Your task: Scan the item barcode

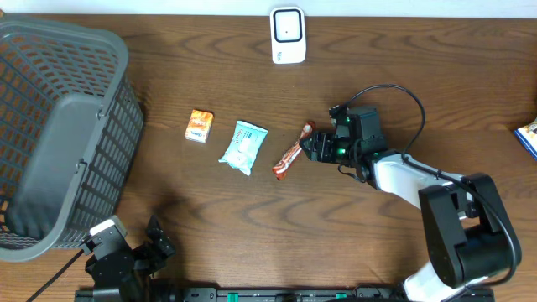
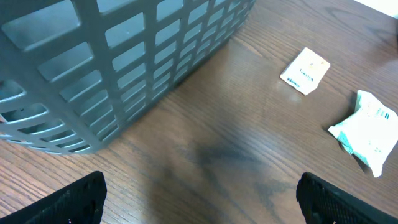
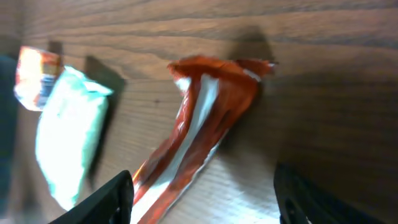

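Snack bar (image 1: 290,154) lies on the worktop (image 1: 352,235) just ahead of my released right tool (image 1: 310,149), long axis slanting across its gap; my left tool (image 2: 202,198), also released, sits well apart.

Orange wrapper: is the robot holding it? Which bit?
No, nothing is held. The orange wrapper lies on the table; the right tool is open around one end. The left tool is open and empty.

A dark brown table (image 1: 252,210) with wavy wood grain fills the whole view and ends at its far edge against a plain pale strip (image 1: 419,7), while soft, even light leaves only faint, blurred shadows on the wood.
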{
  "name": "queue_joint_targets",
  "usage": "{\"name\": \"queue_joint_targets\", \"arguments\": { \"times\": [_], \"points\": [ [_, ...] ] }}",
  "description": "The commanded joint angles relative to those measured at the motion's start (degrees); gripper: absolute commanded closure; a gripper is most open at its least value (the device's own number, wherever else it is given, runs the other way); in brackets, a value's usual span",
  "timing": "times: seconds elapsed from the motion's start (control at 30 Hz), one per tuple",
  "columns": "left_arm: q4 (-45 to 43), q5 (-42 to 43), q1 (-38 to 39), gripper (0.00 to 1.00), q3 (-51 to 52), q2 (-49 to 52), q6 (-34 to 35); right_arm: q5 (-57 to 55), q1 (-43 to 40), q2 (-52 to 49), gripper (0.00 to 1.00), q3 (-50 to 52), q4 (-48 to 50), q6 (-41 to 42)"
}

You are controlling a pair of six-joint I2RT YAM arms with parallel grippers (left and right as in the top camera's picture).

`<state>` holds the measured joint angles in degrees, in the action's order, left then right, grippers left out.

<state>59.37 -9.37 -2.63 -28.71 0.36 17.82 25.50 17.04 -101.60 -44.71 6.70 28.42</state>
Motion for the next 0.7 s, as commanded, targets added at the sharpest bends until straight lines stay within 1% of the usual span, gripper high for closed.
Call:
{"name": "queue_joint_targets", "arguments": {
  "times": [0.0, 0.03, 0.07, 0.1, 0.2, 0.27, 0.33, 0.43, 0.5, 0.53, 0.57, 0.6, 0.63, 0.67],
  "points": [
    [-0.02, -0.33, -0.2, 0.02, 0.0, -0.09, 0.07, 4.02, -0.17, 7.34, 0.26, 0.42, -0.11, 3.32],
    [-0.02, -0.33, -0.2, 0.02, 0.0, -0.09, 0.07, 4.02, -0.17, 9.55, 0.21, 0.42, -0.44, 3.63],
    [-0.02, -0.33, -0.2, 0.02, 0.0, -0.09, 0.07, 3.93, -0.2, 12.44, 0.09, 0.37, -1.16, 5.05],
    [-0.02, -0.33, -0.2, 0.02, 0.0, -0.09, 0.07, 3.52, -0.26, 15.34, 0.01, 0.22, -2.03, 6.88],
    [-0.02, -0.33, -0.2, 0.02, 0.0, -0.09, 0.07, 3.32, -0.68, 24.11, 0.01, -0.72, -5.27, 10.75],
    [-0.02, -0.33, -0.2, 0.02, 0.0, -0.09, 0.07, 2.91, -0.94, 30.29, 0.01, -0.81, -6.08, 10.93],
    [-0.02, -0.33, -0.2, 0.02, 0.0, -0.09, 0.07, 1.64, -0.83, 34.4, 0.01, -0.81, -6.14, 10.86],
    [-0.02, -0.33, -0.2, 0.02, 0.0, -0.09, 0.07, 0.74, -0.66, 39.82, 0.01, -0.81, -8.85, 4.87],
    [-0.02, -0.33, -0.2, 0.02, 0.0, -0.09, 0.07, -1.2, -0.66, 41.31, 0.01, -0.79, -8.79, 1.88],
    [-0.02, -0.33, -0.2, 0.02, 0.0, -0.09, 0.07, -2.69, -0.63, 41.31, 0.02, -0.83, -8.85, 3.15],
    [-0.02, -0.33, -0.2, 0.02, 0.0, -0.09, 0.07, -4.07, -0.55, 41.09, 0.05, -0.83, -9.18, 7.3],
    [-0.02, -0.33, -0.2, 0.02, 0.0, -0.09, 0.07, -4.61, -0.33, 40.39, 0.1, -0.92, -10.34, 10.95],
    [-0.02, -0.33, -0.2, 0.02, 0.0, -0.09, 0.07, -4.63, 0.15, 39.43, 0.13, -1.18, -11.13, 12.5],
    [-0.02, -0.33, -0.2, 0.02, 0.0, -0.09, 0.07, -4.74, 0.59, 38.6, 0.13, -1.46, -11.3, 12.39]
  ]
}}
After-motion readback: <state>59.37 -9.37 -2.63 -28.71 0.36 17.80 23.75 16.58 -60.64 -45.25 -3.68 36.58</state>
